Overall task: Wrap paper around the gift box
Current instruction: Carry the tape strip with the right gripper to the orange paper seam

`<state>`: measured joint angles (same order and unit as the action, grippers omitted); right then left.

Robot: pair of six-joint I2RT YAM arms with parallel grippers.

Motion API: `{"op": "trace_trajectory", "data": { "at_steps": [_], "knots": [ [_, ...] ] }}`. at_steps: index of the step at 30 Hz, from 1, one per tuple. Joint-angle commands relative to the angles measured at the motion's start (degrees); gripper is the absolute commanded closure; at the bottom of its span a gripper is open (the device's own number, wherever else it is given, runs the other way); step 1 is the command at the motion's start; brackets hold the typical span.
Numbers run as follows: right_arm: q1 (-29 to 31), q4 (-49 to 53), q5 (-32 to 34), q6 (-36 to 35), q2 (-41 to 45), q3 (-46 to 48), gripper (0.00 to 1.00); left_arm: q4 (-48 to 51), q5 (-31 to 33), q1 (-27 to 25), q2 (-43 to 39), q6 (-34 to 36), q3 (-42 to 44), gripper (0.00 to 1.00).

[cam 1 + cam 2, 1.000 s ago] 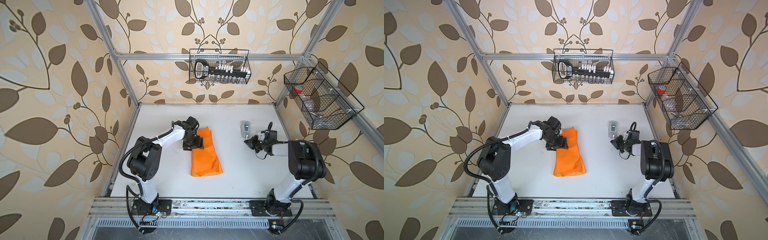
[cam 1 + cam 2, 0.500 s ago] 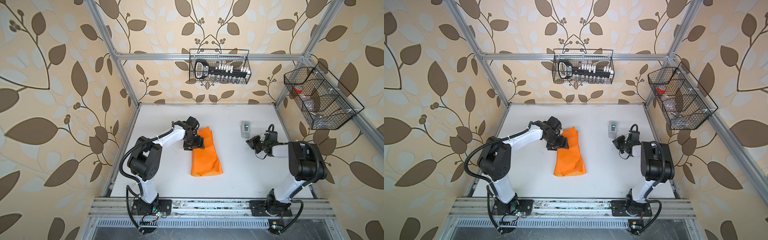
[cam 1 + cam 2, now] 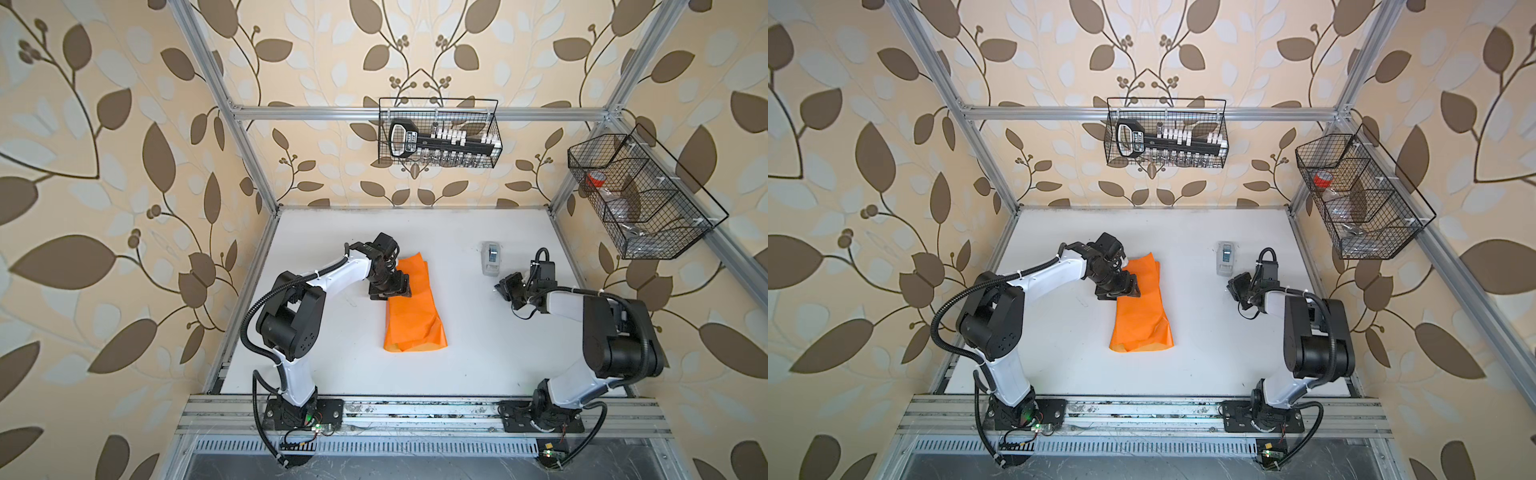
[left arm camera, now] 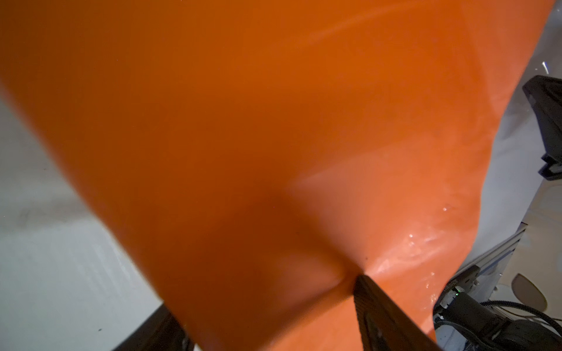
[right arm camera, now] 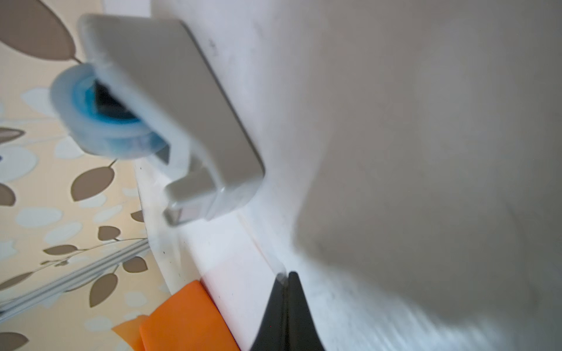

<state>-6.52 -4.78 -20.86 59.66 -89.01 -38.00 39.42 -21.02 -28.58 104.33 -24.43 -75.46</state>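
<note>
The orange paper [image 3: 415,316] [image 3: 1142,320] lies folded over in a long bundle mid-table. The gift box does not show; it is hidden. My left gripper [image 3: 390,291] [image 3: 1119,291] is at the bundle's far left end. In the left wrist view its jaws stand wide with the paper [image 4: 243,121] bulging between them, and one finger [image 4: 374,304] dents it. My right gripper [image 3: 498,286] [image 3: 1231,286] [image 5: 286,273] is shut just in front of the grey-white tape dispenser [image 3: 490,257] [image 5: 182,121]. A clear tape strip [image 5: 261,249] runs from the dispenser to its tips.
A wire basket [image 3: 440,133] with tools hangs on the back wall. Another wire basket [image 3: 640,199] hangs on the right wall. Aluminium frame posts border the white table [image 3: 478,353]. Both arm bases stand on the front rail.
My right gripper has drawn back from the tape dispenser, toward the right and front, staying shut. The left arm and the paper have shifted slightly to the right.
</note>
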Motion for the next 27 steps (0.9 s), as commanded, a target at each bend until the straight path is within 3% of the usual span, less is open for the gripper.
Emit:
{"op": "trace_trajectory", "data": {
  "at_steps": [1, 7, 13, 22, 27],
  "knots": [
    [2.0, 8.2, 2.1, -6.1, 7.2, -1.4, 1.00, 0.1, -0.3, -0.9, 0.6, 1.1, 0.1, 0.22],
    [10.4, 8.1, -9.6, -16.0, 9.7, -4.7, 1.00, 0.3, -0.1, -0.8, 0.4, 0.7, 0.2, 0.22],
    [20.9, 9.7, -13.1, -24.1, 9.1, -8.6, 1.00, 1.3, 0.7, -0.8, -0.1, 0.7, 0.5, 0.22],
    [26.5, 22.4, -20.9, -38.8, 1.7, -16.4, 1.00, 2.1, 1.8, -0.9, -0.2, 0.4, 0.1, 0.22],
    [27.9, 33.0, -19.8, -45.9, -2.7, -21.2, 1.00, 3.0, 2.3, -1.0, 0.1, 0.7, -0.6, 0.22]
  ]
}}
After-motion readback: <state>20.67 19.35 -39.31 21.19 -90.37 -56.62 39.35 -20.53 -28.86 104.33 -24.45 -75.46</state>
